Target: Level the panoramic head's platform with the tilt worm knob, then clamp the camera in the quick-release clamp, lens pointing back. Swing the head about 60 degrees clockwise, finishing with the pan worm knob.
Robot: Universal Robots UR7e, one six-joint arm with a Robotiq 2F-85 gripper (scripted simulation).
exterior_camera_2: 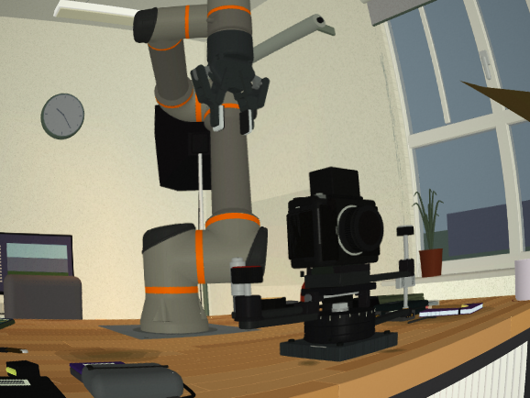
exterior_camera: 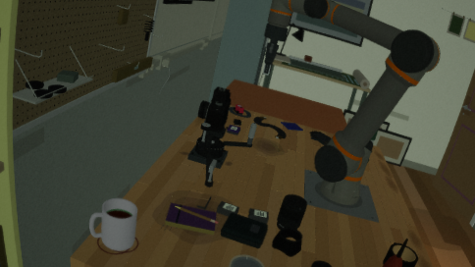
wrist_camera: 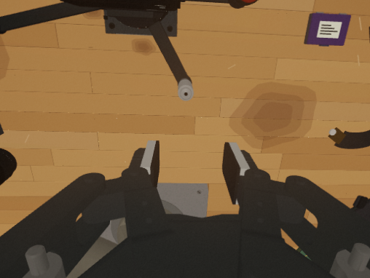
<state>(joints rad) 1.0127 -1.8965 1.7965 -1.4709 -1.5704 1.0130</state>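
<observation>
On the middle of the wooden bench stands the panoramic head (exterior_camera_2: 338, 321) (exterior_camera: 210, 147) on its square base, with the black camera (exterior_camera_2: 334, 224) (exterior_camera: 216, 110) sitting on its top platform. The lens (exterior_camera_2: 364, 229) faces the second side camera. Two arms reach out from the head, each ending in a grey knob: one (exterior_camera_2: 240, 279) (wrist_camera: 185, 89) (exterior_camera: 251, 133) towards the robot base, one (exterior_camera_2: 405, 257) (exterior_camera: 210, 175) towards the near end of the bench. My gripper (exterior_camera_2: 234, 121) (wrist_camera: 191, 167) (exterior_camera: 267, 66) hangs high above the bench, well above and beside the head, pointing down. It is open and empty.
Behind the bench are a shelf unit and a pegboard wall; the robot base (exterior_camera: 338, 189) stands on the bench. On the near end lie a coffee mug (exterior_camera: 118, 223), a purple notebook with a pencil (exterior_camera: 191, 216), a black case (exterior_camera: 244, 229) and a spare lens (exterior_camera: 290, 223). A curved black strap (exterior_camera: 270, 126) lies beyond the head.
</observation>
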